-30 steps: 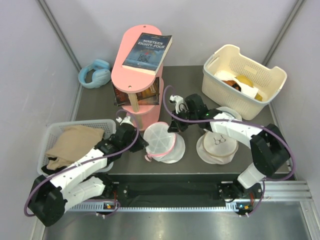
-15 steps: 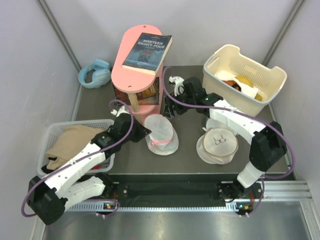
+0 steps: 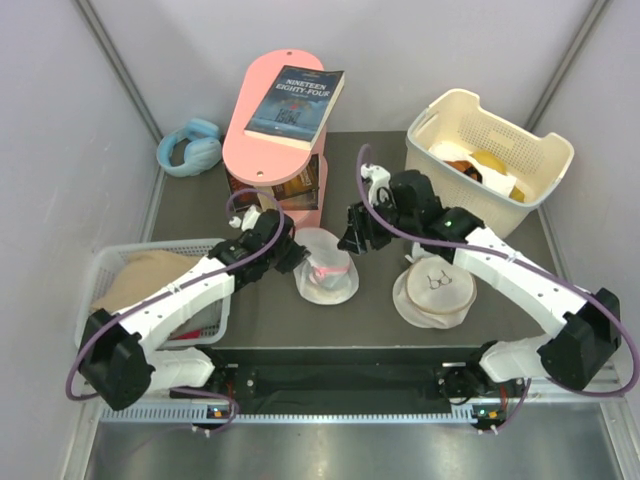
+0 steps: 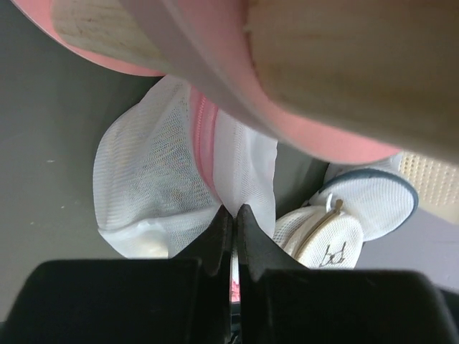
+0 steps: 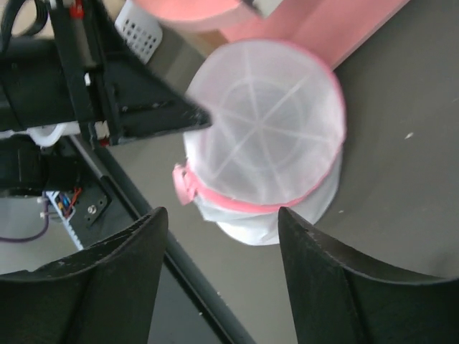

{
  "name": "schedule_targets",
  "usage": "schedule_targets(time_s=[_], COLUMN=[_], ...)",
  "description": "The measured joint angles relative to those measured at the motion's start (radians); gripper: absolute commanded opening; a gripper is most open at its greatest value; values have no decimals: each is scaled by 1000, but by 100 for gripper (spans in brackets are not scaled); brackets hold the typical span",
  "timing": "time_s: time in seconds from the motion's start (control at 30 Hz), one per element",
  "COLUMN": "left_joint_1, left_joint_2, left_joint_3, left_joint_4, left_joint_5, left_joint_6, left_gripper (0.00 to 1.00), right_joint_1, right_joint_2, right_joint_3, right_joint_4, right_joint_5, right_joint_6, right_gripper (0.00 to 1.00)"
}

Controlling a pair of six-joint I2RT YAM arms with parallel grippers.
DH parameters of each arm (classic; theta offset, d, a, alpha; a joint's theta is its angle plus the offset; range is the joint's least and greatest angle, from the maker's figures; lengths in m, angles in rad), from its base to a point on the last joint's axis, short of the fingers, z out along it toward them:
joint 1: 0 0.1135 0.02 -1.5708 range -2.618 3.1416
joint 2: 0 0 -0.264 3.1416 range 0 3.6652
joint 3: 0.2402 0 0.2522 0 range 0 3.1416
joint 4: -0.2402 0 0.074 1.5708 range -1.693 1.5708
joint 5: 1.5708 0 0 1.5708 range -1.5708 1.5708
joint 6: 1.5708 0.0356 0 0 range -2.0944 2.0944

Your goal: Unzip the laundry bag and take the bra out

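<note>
The small round white mesh laundry bag stands on the dark table just in front of the base of the tall pink oval-topped stand, on the side nearer the arms. The right wrist view shows its round top panel with spoke-like seams, ringed by pink trim, and a small pink tab juts from the trim. The left wrist view shows a pink zipper band running down the mesh wall. I cannot tell whether the zip is open.

The left gripper sits in front of the stand's base too. Its fingers are pressed together on the bag's mesh wall, and a sliver of white fabric shows between them. The right gripper hangs to the right of the stand's base, close to the bag but not touching it, with its fingers spread wide.

Further right of the stand lies a flat white mesh bag with a beige rim and a bra icon. Behind that is a cream perforated plastic basket. A dark paperback book lies on the stand's top. Pale blue headphones rest to the stand's left. A grey slotted tray, front-left of the stand, holds a rumpled beige cloth.
</note>
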Motion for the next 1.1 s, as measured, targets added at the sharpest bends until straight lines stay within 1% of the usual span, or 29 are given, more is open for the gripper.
schedule_targets(time_s=[0.2,0.43,0.7,1.0,1.1], left_joint_1=[-1,-1,-1,-1,-1], left_joint_2=[44,77,90,91,89], left_joint_3=[29,50,56,56,56], left_joint_4=[4,10,17,18,18], left_joint_5=[-21,-41,-45,-46,-45], left_joint_6=[-74,-126,-153,-156,-156], left_gripper=[0,0,0,0,0], right_joint_1=[68,87,99,100,100], right_joint_2=[6,77,163,212,222], right_joint_3=[-57,-55,-49,-49,-48], right_joint_4=[-1,30,61,98,98], right_joint_5=[-11,-47,-86,-91,-89], right_joint_6=[55,95,133,172,180], right_gripper=[55,48,42,35,31])
